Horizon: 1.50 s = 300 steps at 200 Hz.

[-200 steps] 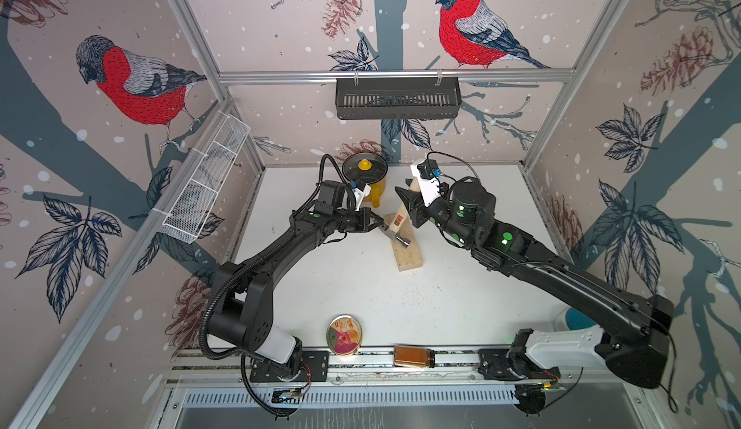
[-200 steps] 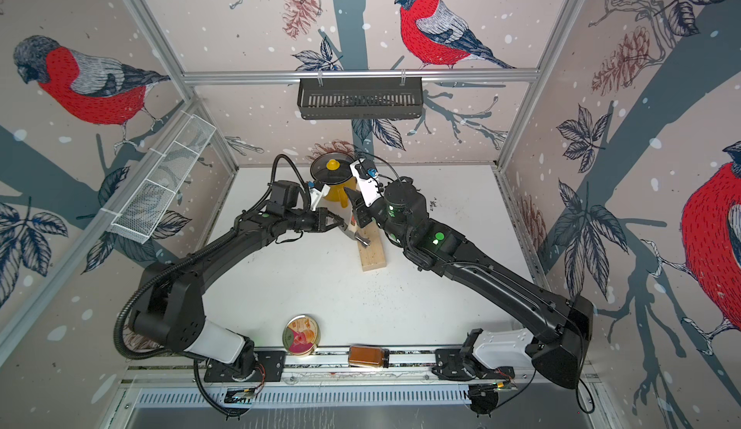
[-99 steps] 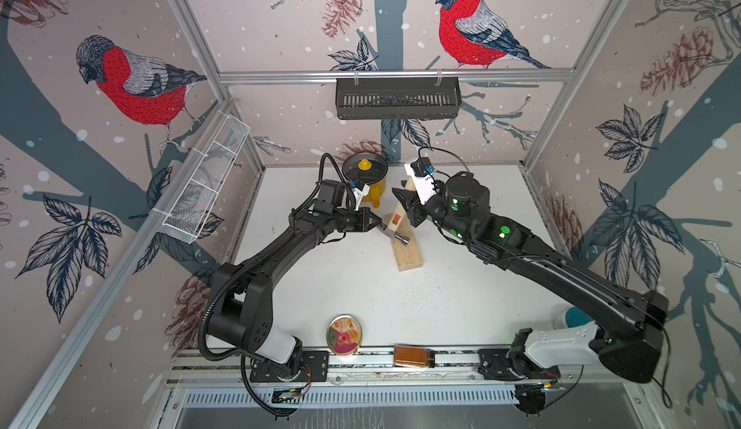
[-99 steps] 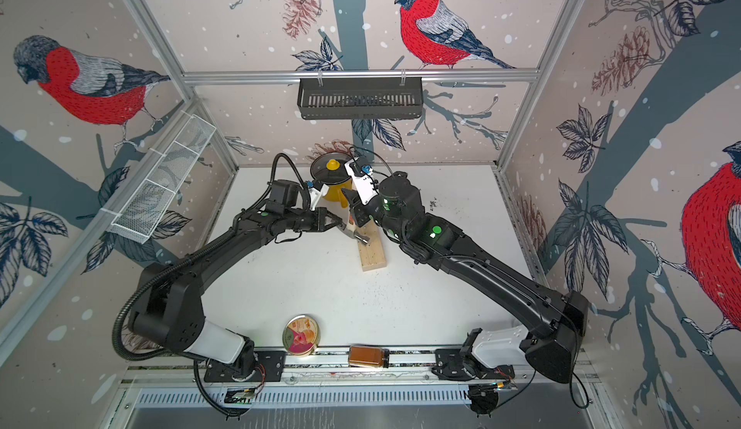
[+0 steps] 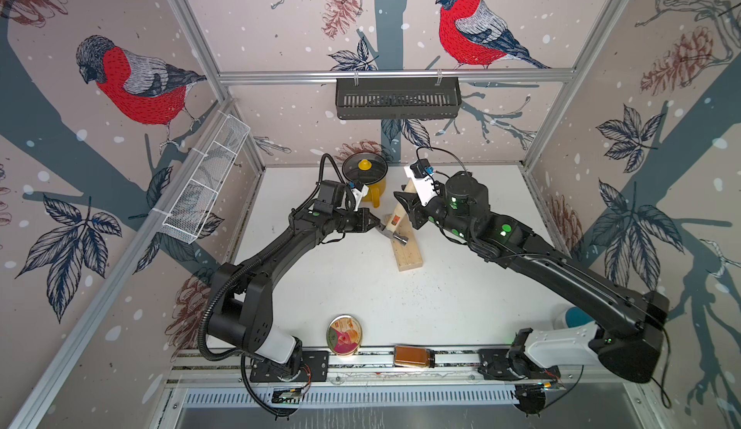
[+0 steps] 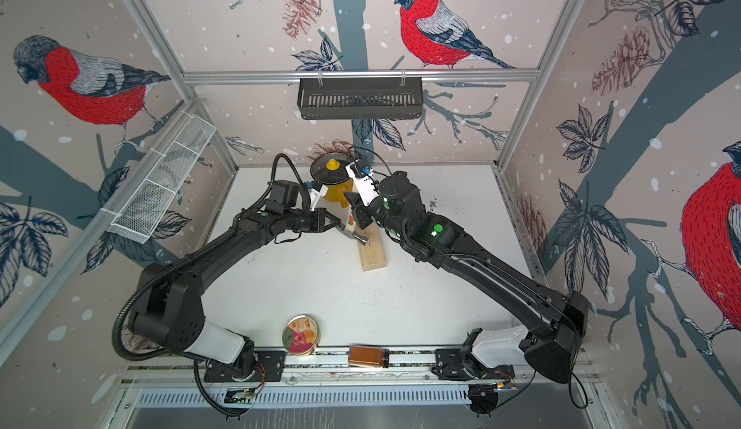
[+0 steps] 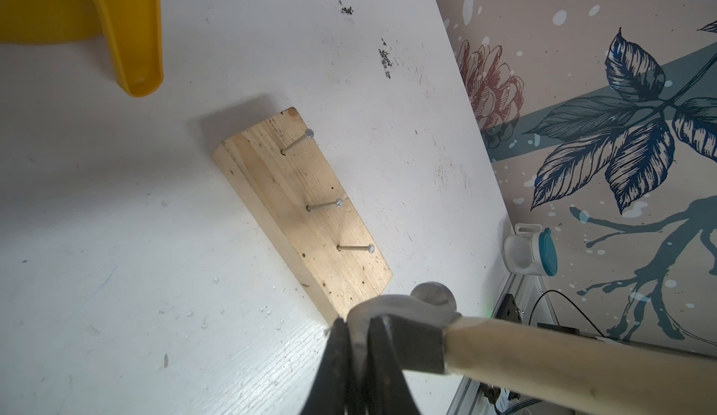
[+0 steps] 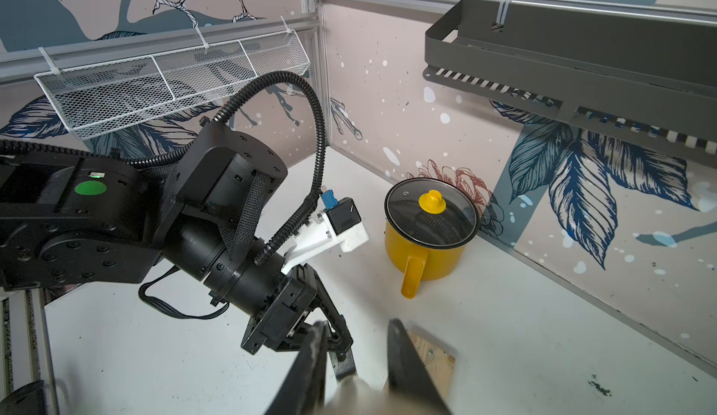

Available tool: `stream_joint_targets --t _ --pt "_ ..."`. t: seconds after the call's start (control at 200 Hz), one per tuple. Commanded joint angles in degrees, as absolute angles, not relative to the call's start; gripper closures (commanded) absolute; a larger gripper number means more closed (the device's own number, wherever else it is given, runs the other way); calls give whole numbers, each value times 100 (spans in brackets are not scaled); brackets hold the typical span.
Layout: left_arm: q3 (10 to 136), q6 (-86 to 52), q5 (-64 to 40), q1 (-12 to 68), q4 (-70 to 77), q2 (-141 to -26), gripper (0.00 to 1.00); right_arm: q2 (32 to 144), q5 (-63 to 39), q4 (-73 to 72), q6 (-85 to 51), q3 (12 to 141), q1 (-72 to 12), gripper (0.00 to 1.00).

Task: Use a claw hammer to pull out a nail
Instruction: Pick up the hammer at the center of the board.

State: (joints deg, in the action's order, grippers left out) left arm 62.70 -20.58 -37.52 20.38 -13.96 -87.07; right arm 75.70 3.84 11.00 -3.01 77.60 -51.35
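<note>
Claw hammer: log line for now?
left gripper: shut on head of grey steel claw hammer | right gripper: shut on its wooden handle | three silver nails: in wooden block

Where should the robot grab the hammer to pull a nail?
On the claw hammer's long wooden handle, away from the steel head, coming from the right and squeezing across it. It is slim and straight, and a far grip probably gives leverage. The right claw holds there.
</note>
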Motion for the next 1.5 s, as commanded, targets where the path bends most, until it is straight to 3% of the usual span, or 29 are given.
stream_joint_targets --t 0.0,0.36,0.68,0.855,1.035,1.496 --pt "6355 -1969 -4069 2021 -1090 -8631 100 7515 290 1222 -316 7761 -5146 76" --pt "6350 -1979 -4087 2024 -1081 -8657 100 7468 266 1283 -265 7737 -5142 93" --pt "6339 -2036 -4113 2021 -1066 -8726 100 7405 305 1264 -232 7667 -5150 98" --pt "6314 -2119 -4222 2021 -979 -8771 76 7288 498 1097 -294 7589 -5150 99" --pt "6258 -2218 -4324 2021 -853 -8790 62 7269 712 936 -336 7646 -5150 100" --pt "6272 -2229 -4176 2014 -889 -8798 52 7297 1057 1335 -233 8044 -5150 100"
